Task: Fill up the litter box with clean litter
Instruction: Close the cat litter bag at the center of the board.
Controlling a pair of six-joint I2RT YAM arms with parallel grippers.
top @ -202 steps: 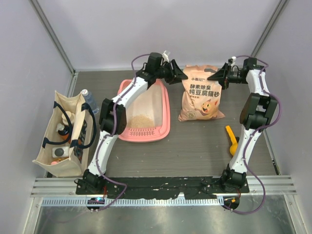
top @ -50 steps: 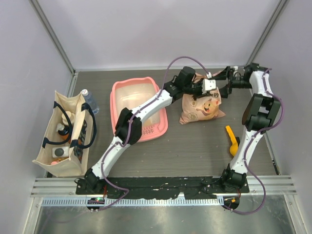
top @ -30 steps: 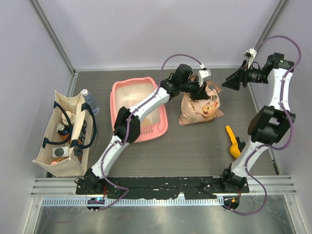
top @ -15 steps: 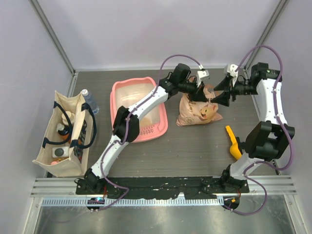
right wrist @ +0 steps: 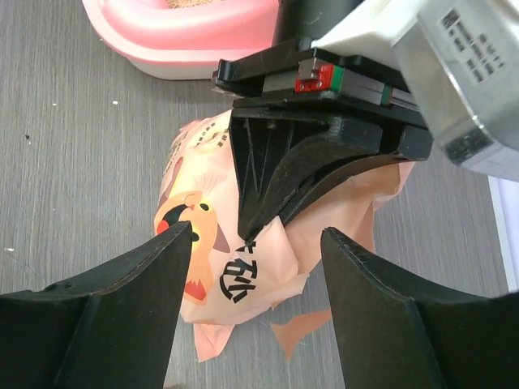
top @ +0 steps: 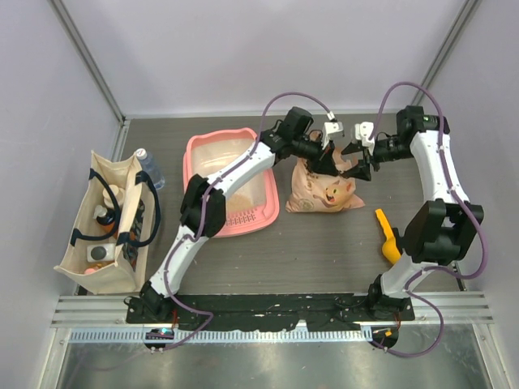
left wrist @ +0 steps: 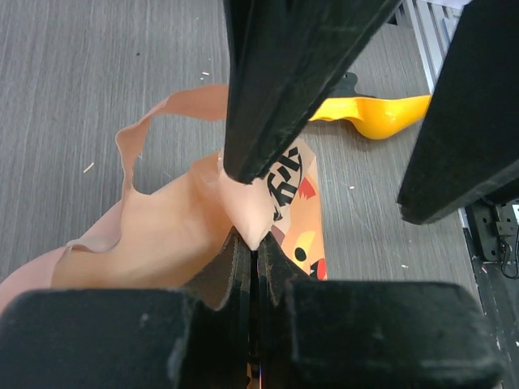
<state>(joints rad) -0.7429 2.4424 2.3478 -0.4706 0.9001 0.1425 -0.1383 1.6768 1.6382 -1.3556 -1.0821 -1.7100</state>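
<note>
The pink litter box (top: 197, 166) lies left of centre, with my left arm stretched across it. A little tan clean litter (right wrist: 180, 4) shows inside its rim (right wrist: 195, 36) in the right wrist view. My left gripper (top: 331, 162) is shut on the top edge of the peach cat-print bag (top: 324, 193), and its jaws pinch the film (left wrist: 253, 243). My right gripper (top: 352, 164) stands open just right of it, its fingers either side of the bag's crumpled top (right wrist: 255, 232) without touching. The bag (right wrist: 212, 243) slumps on the table.
A yellow-orange scoop (top: 388, 235) lies on the table right of the bag, also seen in the left wrist view (left wrist: 381, 113). A beige tote bag (top: 109, 219) with a bottle (top: 147, 164) behind it stands at the far left. Grey walls close the back and sides.
My right arm has drawn back to the right and returned, bringing its open gripper back to the bag's top. The left gripper closed and pulled the bag slightly left and forward.
</note>
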